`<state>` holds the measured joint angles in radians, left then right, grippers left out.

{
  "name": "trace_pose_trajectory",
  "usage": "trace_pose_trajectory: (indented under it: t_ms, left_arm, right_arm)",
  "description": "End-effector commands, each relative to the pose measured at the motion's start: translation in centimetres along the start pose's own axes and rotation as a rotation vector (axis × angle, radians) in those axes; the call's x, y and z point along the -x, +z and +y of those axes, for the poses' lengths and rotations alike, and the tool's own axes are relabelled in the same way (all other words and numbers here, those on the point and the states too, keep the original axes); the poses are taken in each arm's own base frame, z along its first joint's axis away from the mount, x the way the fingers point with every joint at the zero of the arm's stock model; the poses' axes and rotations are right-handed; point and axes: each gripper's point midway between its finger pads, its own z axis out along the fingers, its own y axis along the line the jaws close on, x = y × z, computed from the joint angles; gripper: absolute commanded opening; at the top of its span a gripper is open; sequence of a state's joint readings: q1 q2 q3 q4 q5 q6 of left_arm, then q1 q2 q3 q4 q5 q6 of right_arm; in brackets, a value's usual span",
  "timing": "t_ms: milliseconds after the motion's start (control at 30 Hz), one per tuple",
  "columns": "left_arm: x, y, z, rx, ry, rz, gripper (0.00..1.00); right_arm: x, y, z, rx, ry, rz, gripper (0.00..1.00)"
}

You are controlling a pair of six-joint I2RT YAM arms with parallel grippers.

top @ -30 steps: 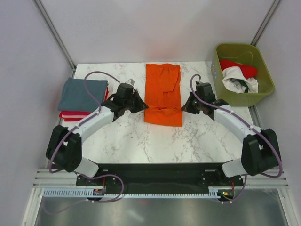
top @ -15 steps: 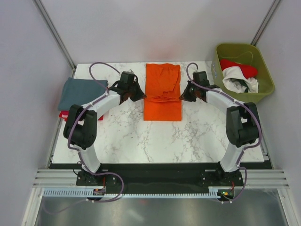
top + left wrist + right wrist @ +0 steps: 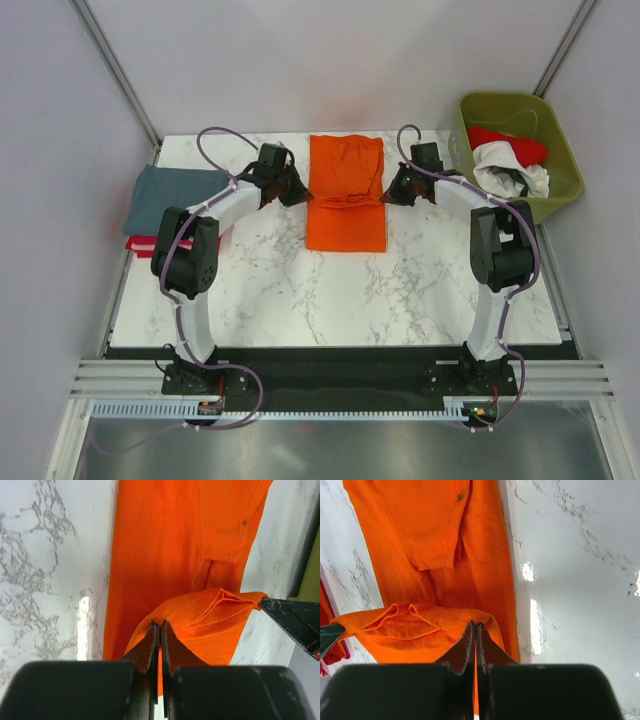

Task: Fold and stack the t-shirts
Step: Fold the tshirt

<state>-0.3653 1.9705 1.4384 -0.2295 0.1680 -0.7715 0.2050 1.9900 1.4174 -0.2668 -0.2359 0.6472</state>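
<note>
The bright orange t-shirt (image 3: pixel 346 200) lies as a long strip at the middle back of the table. My left gripper (image 3: pixel 303 198) is shut on its left hem corner and my right gripper (image 3: pixel 387 197) is shut on its right corner. Between them the near end is lifted and carried over the far part, as the left wrist view (image 3: pixel 200 615) and the right wrist view (image 3: pixel 420 625) show. A grey-blue t-shirt (image 3: pixel 170 200) lies folded on red ones (image 3: pixel 150 244) at the left. A red t-shirt (image 3: pixel 505 142) and a white one with dark print (image 3: pixel 510 172) sit in the bin.
The olive-green bin (image 3: pixel 560 150) stands at the back right beside the table. The folded stack lies at the table's left edge. The right gripper's finger (image 3: pixel 295 622) shows in the left wrist view.
Both grippers have moved toward the back of the table with the orange shirt's near hem, folding it over the far part. The arms have stretched out.
</note>
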Motion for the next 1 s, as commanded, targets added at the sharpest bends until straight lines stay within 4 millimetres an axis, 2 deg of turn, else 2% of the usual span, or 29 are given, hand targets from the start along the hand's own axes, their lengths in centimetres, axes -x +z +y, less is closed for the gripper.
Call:
trace_pose_trajectory:
  t_ms: [0,67,133,167,200,267,300,333,367,400,433,467,500,533,567,600,667,733,767,867,967]
  left_arm:
    - [2.3,0.5,-1.6,-0.065,0.014,-0.029,0.02]
    - [2.7,0.9,-1.9,-0.083,0.014,-0.022,0.03]
    - [2.5,2.0,-1.4,-0.086,0.014,0.0,0.13]
    - [3.1,2.1,-1.7,-0.092,0.024,-0.011,0.2]
    - [3.0,2.3,-1.4,-0.077,0.028,-0.004,0.43]
    - [3.3,2.2,-1.0,-0.042,0.04,-0.013,0.62]
    - [3.2,1.8,-0.6,-0.028,0.041,-0.012,0.71]
    - [3.7,0.6,-1.3,-0.038,0.055,-0.037,0.72]
    - [2.9,0.3,-0.6,-0.02,0.058,-0.03,0.73]
    - [2.7,-0.2,-0.6,-0.015,0.07,-0.036,0.73]
    - [2.6,-0.9,-0.5,-0.005,0.091,-0.048,0.73]
    - [2.1,-2.1,-0.2,-0.001,0.095,-0.051,0.73]
    - [1.8,-2.8,-0.2,-0.003,0.095,-0.054,0.73]
    - [1.5,-3.3,-0.3,-0.015,0.098,-0.059,0.72]
    - [0.4,-4.3,0.3,-0.016,0.097,-0.051,0.72]
    - [-0.3,-4.7,0.2,-0.028,0.103,-0.045,0.7]
    - [-2.4,-5.0,0.9,-0.047,0.095,-0.016,0.68]
    - [-3.5,-5.9,0.7,-0.08,0.089,-0.003,0.66]
    - [-4.7,-5.7,1.5,-0.072,0.086,0.013,0.65]
    - [-6.5,-5.9,2.2,-0.076,0.088,0.034,0.63]
    - [-8.1,-5.6,2.7,-0.071,0.091,0.065,0.61]
  right_arm:
    - [2.2,0.3,1.5,0.052,-0.018,-0.039,0.0]
    - [2.6,0.5,1.7,0.063,-0.016,-0.043,0.05]
    - [3.0,0.9,1.6,0.062,-0.007,-0.05,0.39]
    - [3.1,0.9,1.6,0.062,-0.007,-0.058,0.51]
    - [3.3,0.6,1.9,0.075,-0.008,-0.064,0.6]
    - [2.5,0.1,2.1,0.094,-0.014,-0.055,0.62]
    - [2.9,-0.8,2.5,0.106,-0.019,-0.079,0.63]
    - [3.0,-1.3,2.2,0.092,-0.018,-0.098,0.63]
    - [1.7,-1.3,1.1,0.069,-0.011,-0.08,0.63]
    - [2.1,-2.6,1.8,0.09,-0.022,-0.114,0.63]
    - [1.6,-3.1,1.8,0.095,-0.022,-0.116,0.63]
    - [-0.3,-3.1,0.4,0.075,-0.013,-0.088,0.62]
    - [-0.3,-4.3,1.1,0.099,-0.029,-0.114,0.61]
    - [-0.9,-4.6,0.7,0.095,-0.035,-0.115,0.61]
    - [-2.7,-4.6,-0.7,0.069,-0.03,-0.087,0.6]
    - [-2.8,-5.4,-0.5,0.084,-0.036,-0.102,0.59]
    - [-4.9,-5.5,-1.1,0.094,-0.047,-0.061,0.57]
    - [-6.0,-5.8,-1.0,0.107,-0.063,-0.041,0.54]
    - [-6.8,-5.7,-1.4,0.103,-0.07,-0.022,0.54]
    - [-8.4,-5.5,-2.0,0.093,-0.082,0.008,0.51]
    - [-9.0,-5.2,-2.3,0.09,-0.086,0.019,0.49]
